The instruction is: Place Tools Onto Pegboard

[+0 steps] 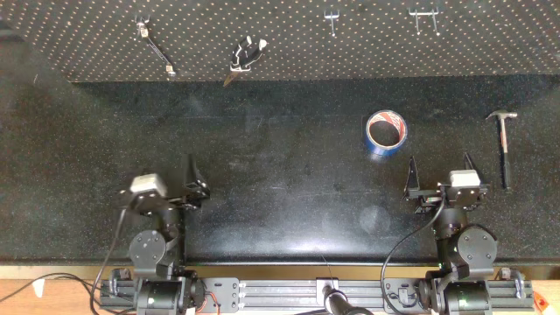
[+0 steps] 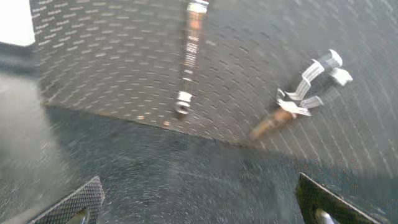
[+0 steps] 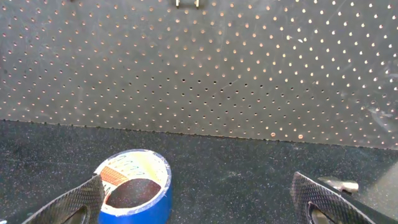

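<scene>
On the pegboard (image 1: 289, 39) hang a wrench (image 1: 156, 48) and black-and-white pliers (image 1: 246, 56); the left wrist view shows the wrench (image 2: 188, 56) and the pliers (image 2: 305, 93) ahead of it. A blue tape roll (image 1: 385, 133) and a hammer (image 1: 502, 144) lie on the black table. My left gripper (image 1: 194, 182) is raised near its base, open and empty (image 2: 202, 211). My right gripper (image 1: 439, 175) is open and empty (image 3: 199, 208), just short of the tape roll (image 3: 134, 190). The hammer head (image 3: 339, 184) peeks past one of its fingers.
Two bare hooks (image 1: 331, 17) (image 1: 424, 16) stick out of the pegboard's right half, and one hook (image 3: 186, 3) shows in the right wrist view. The black tabletop (image 1: 280, 157) lies open between the two arms.
</scene>
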Controlling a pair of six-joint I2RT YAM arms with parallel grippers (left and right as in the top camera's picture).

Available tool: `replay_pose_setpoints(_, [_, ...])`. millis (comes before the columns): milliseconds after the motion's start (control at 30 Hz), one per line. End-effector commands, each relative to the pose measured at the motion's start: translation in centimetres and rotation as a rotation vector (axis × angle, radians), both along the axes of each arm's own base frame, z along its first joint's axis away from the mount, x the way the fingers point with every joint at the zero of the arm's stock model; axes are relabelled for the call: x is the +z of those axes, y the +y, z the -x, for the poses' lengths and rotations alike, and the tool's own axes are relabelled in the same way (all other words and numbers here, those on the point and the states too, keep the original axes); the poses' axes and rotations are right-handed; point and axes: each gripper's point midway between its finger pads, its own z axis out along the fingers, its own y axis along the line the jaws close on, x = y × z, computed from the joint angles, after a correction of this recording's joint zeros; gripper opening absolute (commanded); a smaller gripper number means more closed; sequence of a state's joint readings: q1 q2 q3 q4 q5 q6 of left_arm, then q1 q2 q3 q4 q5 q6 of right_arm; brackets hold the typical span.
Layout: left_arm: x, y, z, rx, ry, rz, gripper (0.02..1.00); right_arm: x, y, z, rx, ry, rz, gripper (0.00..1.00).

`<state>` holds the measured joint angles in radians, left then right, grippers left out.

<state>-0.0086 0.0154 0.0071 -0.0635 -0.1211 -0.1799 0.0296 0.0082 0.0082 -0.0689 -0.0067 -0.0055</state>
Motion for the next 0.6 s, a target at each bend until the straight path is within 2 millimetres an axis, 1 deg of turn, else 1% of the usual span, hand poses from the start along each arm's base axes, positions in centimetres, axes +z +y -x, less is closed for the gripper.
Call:
replay_pose_setpoints(33, [-0.29, -2.37, -0.02, -0.149, 0.017, -0.17, 0.996, -0.17, 0.23, 0.02, 0.01, 0.003, -0.005, 0.976])
replay_pose_setpoints(267, [-0.28, -2.4, -0.02, -0.153, 0.018, -0.201, 0.996, -0.18, 0.22, 0.02, 0.01, 0.004, -0.005, 0.976])
replay_pose_setpoints(600, [-0.28, -2.41, -0.02, -0.154, 0.018, -0.201, 0.996, -0.18, 0.23, 0.02, 0.01, 0.004, -0.005, 0.976])
